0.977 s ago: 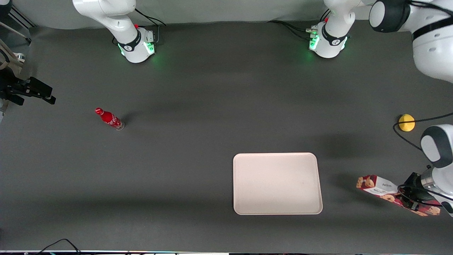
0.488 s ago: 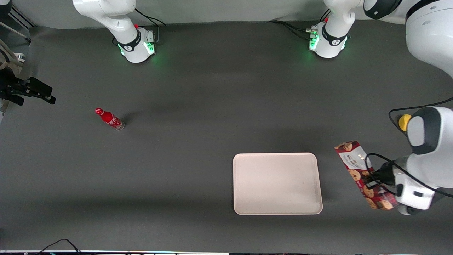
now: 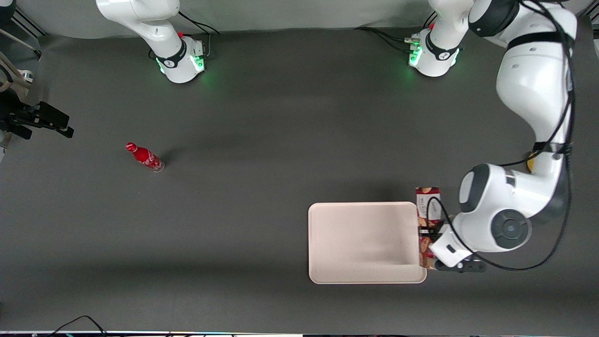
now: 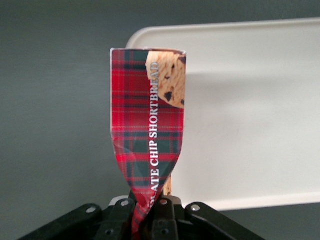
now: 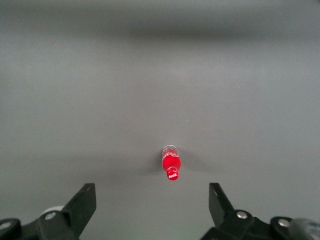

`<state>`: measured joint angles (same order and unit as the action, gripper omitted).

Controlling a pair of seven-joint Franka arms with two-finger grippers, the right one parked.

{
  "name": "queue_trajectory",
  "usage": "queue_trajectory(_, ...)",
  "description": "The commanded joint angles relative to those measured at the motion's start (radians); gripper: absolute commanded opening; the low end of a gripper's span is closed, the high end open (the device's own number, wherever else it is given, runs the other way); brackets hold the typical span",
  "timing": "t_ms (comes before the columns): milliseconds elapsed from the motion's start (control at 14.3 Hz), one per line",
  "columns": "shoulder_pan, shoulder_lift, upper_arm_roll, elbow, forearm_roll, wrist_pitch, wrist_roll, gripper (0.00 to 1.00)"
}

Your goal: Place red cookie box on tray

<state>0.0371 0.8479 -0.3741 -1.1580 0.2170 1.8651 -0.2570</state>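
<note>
The red cookie box is dark-red tartan with cookie prints. It is held above the rim of the cream-white tray, at the tray's edge toward the working arm's end. Its long side runs along that edge. My left gripper is shut on the box's pinched middle, and the arm hides the part nearer the front camera. In the left wrist view the box rises from the gripper, with the tray under and beside it.
A small red bottle stands toward the parked arm's end of the table and also shows in the right wrist view. A yellow object with a black cable lies mostly hidden by the working arm.
My left gripper has lifted the cookie box off the table at the working arm's end, carried it to the tray's edge and turned it lengthwise along that edge.
</note>
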Motion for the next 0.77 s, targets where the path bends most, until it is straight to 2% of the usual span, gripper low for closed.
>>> queue_trajectory(0,-0.016,0.036,-0.008,-0.035,0.028,0.092,0.01,0.0)
queue_trajectory(140,-0.013,0.043,-0.006,-0.042,0.038,0.101,0.015,0.0)
queue_trajectory(209,-0.011,0.046,-0.006,-0.04,0.045,0.111,0.009,0.31)
queue_trajectory(279,-0.008,0.042,-0.005,-0.04,0.05,0.109,0.01,0.99)
queue_trajectory(488,0.004,0.002,-0.002,-0.028,0.051,0.062,0.013,1.0)
queue_trajectory(698,0.036,-0.1,-0.005,0.01,0.036,-0.152,0.025,1.0)
